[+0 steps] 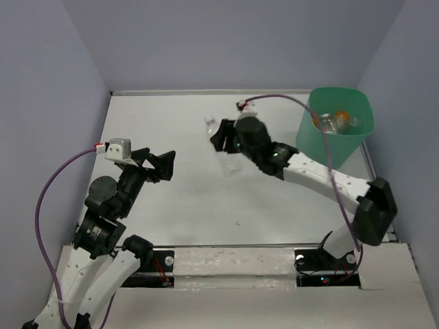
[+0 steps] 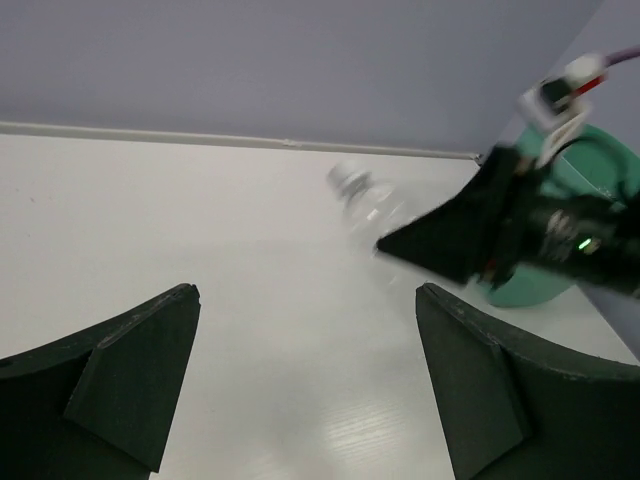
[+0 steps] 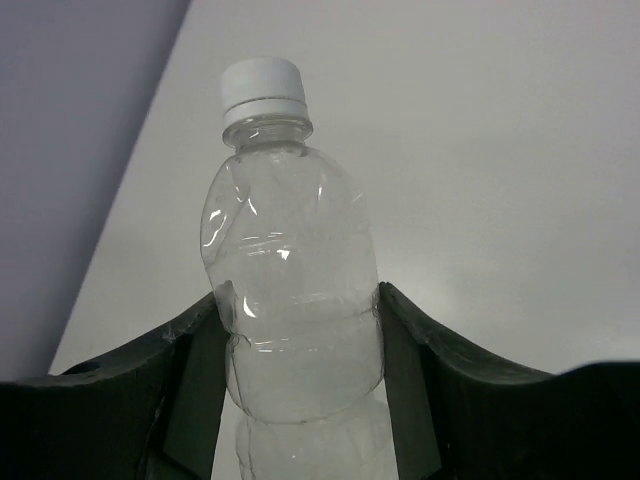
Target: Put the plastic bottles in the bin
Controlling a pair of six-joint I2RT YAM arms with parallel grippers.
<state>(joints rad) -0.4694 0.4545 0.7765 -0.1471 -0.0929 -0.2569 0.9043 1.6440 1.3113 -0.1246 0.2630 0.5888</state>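
Down at the near edge of the white bench (image 1: 178, 212), smooth and faintly glossy, the two arm bases are bolted side by side. The left arm sits folded up over the near left corner, elbow high, with a purple cable (image 1: 42, 205) looping off its wrist. The left gripper (image 1: 162, 164) points toward the middle of the bench, its matte black wedge-shaped fingers (image 2: 130, 370) spread wide with nothing between them. The right arm is the busy one: from the near right corner its white links reach out long and low on a diagonal toward the far middle. There the right gripper (image 1: 223, 145) is clamped on a clear bottle (image 3: 290, 300), one black finger pressed to each side of the body below the shoulder. It is thin, crinkled, see-through plastic with ribs around the waist, a rounded shoulder and a white ridged screw cap (image 3: 262, 88). From above the bottle lies at a slant, cap aimed at the far left; whether it touches the bench I cannot tell. Over in the far right corner stands the bin (image 1: 336, 147), a mint-green tub with smooth plain walls and rounded corners, well apart from the held bottle. Inside it there are flashes of orange (image 1: 315, 122) beside another clear bottle (image 1: 330, 123).
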